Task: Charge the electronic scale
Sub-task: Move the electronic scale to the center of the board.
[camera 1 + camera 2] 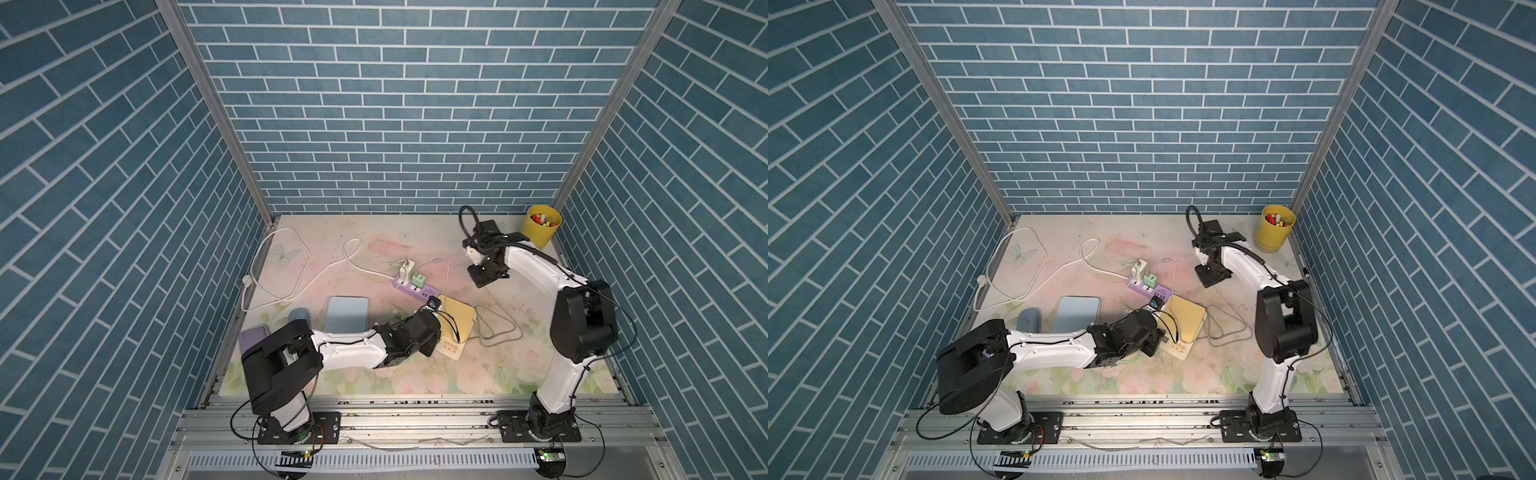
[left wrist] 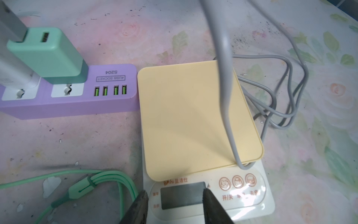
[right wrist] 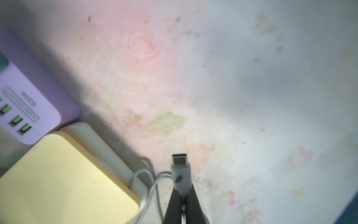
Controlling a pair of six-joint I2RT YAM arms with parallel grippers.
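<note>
The electronic scale (image 1: 457,322) (image 2: 193,120) has a yellow platform and a white front panel with a dark display. It lies on the floral mat against the end of a purple power strip (image 1: 409,286) (image 2: 67,102). My left gripper (image 2: 175,195) hovers open over the display, and its fingertips (image 2: 143,196) straddle the display with nothing held. My right gripper (image 3: 182,195) (image 1: 482,278) is behind the scale, shut on a grey charging cable's plug (image 3: 179,166). The metal tip sticks out past the jaws. Grey cable loops (image 1: 498,328) lie right of the scale, and one strand (image 2: 226,108) crosses the platform.
A green charger (image 2: 48,56) and a white one sit in the strip, which has several free USB ports (image 2: 110,90). A green cable (image 2: 96,180) lies left of the scale. A blue flat device (image 1: 347,313), a white cord (image 1: 291,266) and a yellow cup (image 1: 542,226) are nearby.
</note>
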